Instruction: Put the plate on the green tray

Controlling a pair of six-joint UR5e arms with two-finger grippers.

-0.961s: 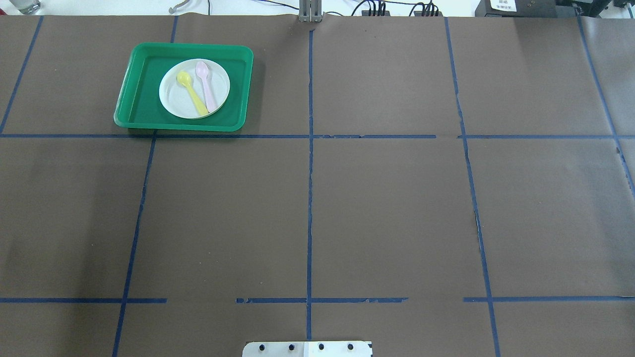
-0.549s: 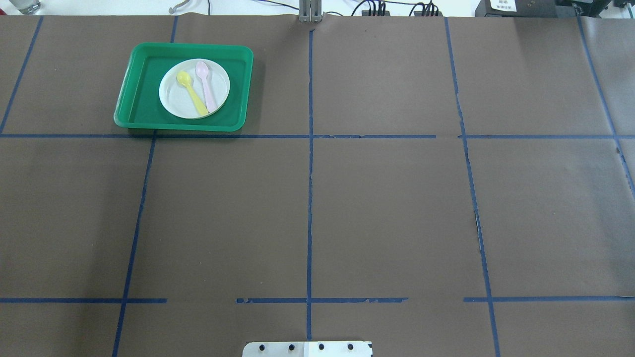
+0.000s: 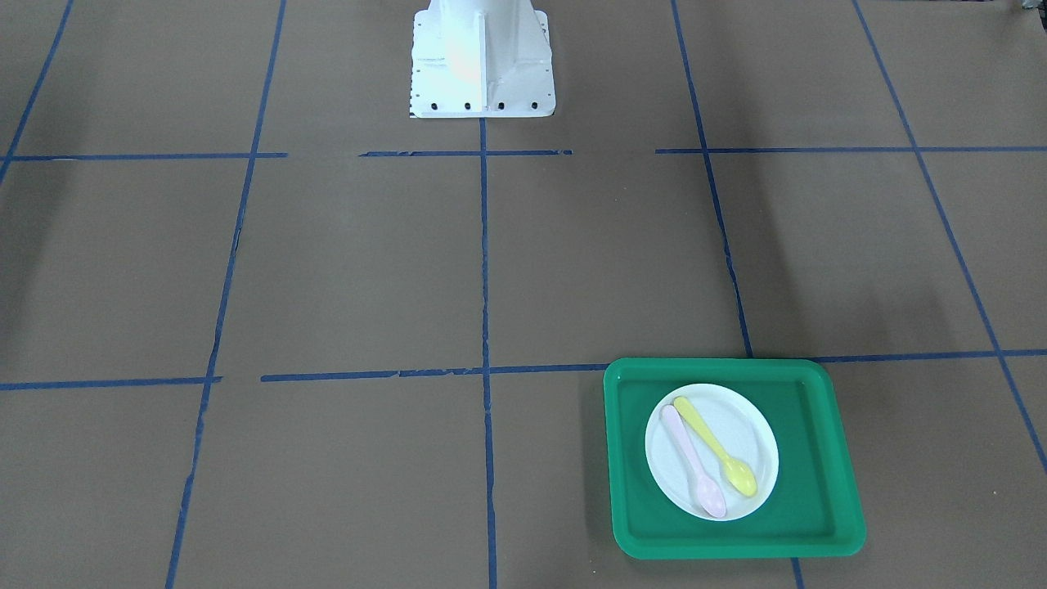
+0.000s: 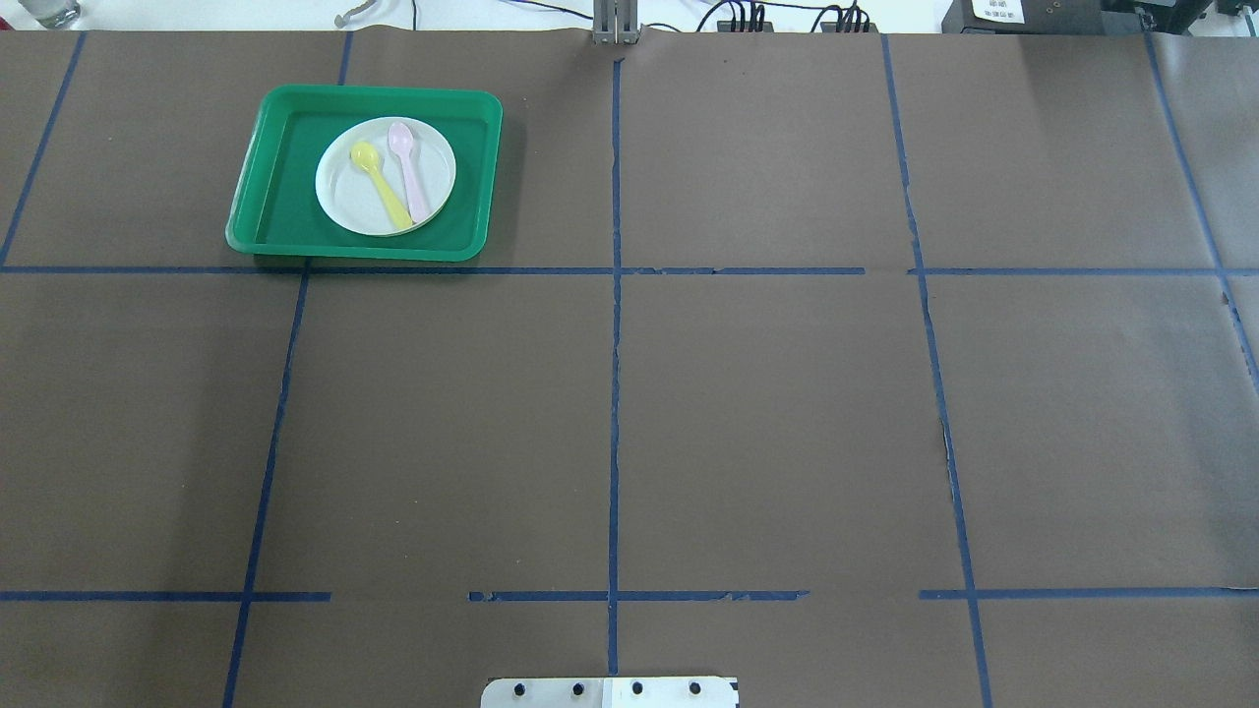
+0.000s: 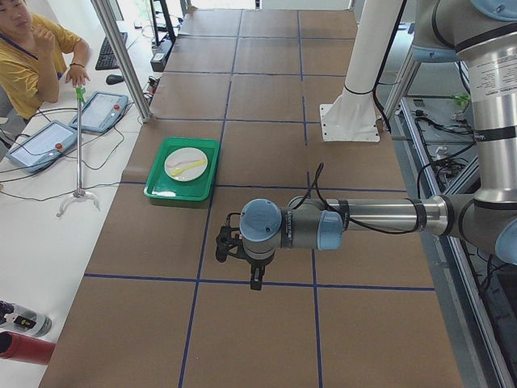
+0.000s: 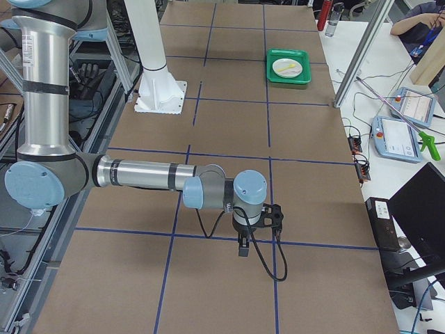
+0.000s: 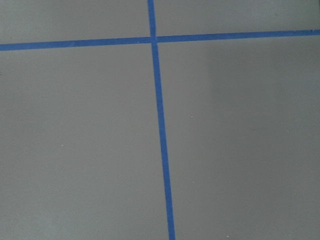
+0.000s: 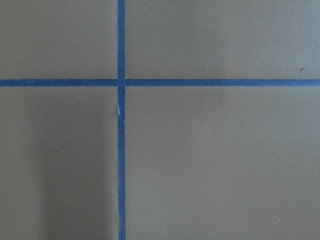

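The white plate (image 4: 344,192) lies inside the green tray (image 4: 280,177) at the table's far left. They also show in the front view, the plate (image 3: 748,429) on the tray (image 3: 818,458). A yellow spoon (image 4: 382,187) and a pink spoon (image 4: 408,172) lie on the plate. My left gripper (image 5: 255,279) hangs above the table, well short of the tray (image 5: 161,187). My right gripper (image 6: 243,247) hangs above the table's other end, far from the tray (image 6: 278,75). I cannot tell whether either is open or shut. Both wrist views show only brown table and blue tape.
The robot's white base (image 3: 481,57) stands at the table's near edge. An operator (image 5: 32,56) sits beyond the far edge beside teach pendants (image 5: 40,145) and a pole stand (image 5: 78,145). Blue tape lines grid the brown table.
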